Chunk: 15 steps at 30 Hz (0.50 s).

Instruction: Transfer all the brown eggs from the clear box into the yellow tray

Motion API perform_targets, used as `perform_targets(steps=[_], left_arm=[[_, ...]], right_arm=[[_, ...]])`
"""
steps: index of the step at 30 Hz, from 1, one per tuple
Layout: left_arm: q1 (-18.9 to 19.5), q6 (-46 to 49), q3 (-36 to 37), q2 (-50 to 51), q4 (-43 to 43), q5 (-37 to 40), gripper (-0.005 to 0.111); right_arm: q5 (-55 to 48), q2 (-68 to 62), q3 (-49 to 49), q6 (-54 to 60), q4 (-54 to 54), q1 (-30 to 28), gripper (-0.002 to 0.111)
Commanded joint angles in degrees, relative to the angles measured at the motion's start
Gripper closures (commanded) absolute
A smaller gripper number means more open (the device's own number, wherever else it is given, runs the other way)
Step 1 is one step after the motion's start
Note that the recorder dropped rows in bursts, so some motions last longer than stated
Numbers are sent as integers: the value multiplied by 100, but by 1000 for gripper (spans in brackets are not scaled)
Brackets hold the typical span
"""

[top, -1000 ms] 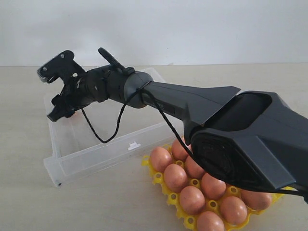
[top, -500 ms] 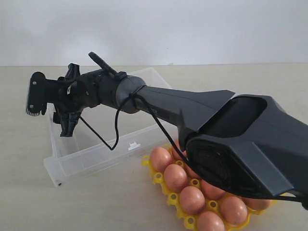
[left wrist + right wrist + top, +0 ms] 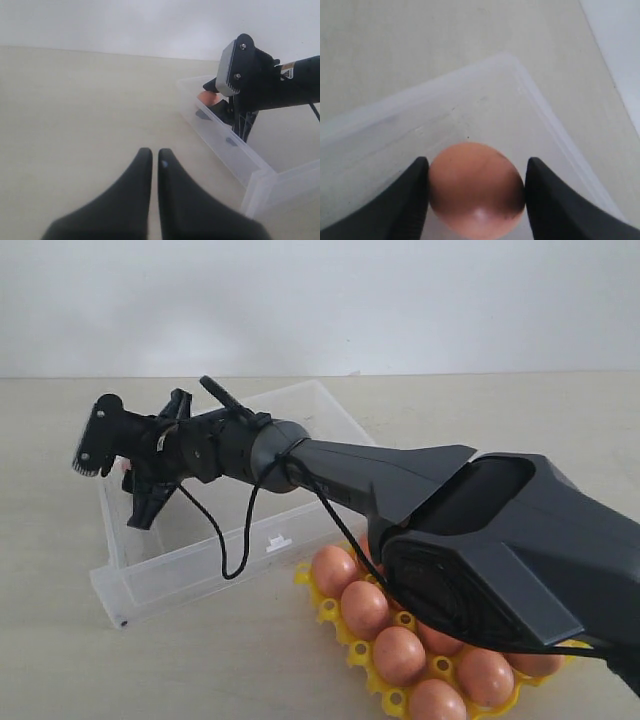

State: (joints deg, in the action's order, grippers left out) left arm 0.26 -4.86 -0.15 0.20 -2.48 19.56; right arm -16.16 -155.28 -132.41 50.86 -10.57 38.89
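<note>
My right gripper [image 3: 476, 161] reaches into the far left end of the clear box [image 3: 200, 558], and both its black fingers press the sides of one brown egg [image 3: 476, 187] on the box floor. From the left wrist view that egg [image 3: 206, 97] shows as an orange patch behind the box wall [image 3: 235, 149], beside the right gripper [image 3: 236, 116]. Several brown eggs [image 3: 365, 608] sit in the yellow tray [image 3: 328, 611] at the front right; the right arm hides part of it. My left gripper [image 3: 155, 152] is shut and empty over bare table left of the box.
The right arm's black housing [image 3: 500, 560] overhangs the tray and hides much of the box. A loose black cable [image 3: 235, 560] hangs from the arm down into the box. Beige tabletop [image 3: 75, 110] lies all round; a white wall stands behind.
The right gripper turned over the box's left end and dropped lower into it, and its fingers have closed in around the egg. The left gripper's earlier position is not shown.
</note>
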Motion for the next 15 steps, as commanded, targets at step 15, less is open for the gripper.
perform_targets(steps=[15], left_arm=[[17,-6,15,-20,15,-27,103]], right_arm=[[-315,437,17,-4136,45,-38,108]])
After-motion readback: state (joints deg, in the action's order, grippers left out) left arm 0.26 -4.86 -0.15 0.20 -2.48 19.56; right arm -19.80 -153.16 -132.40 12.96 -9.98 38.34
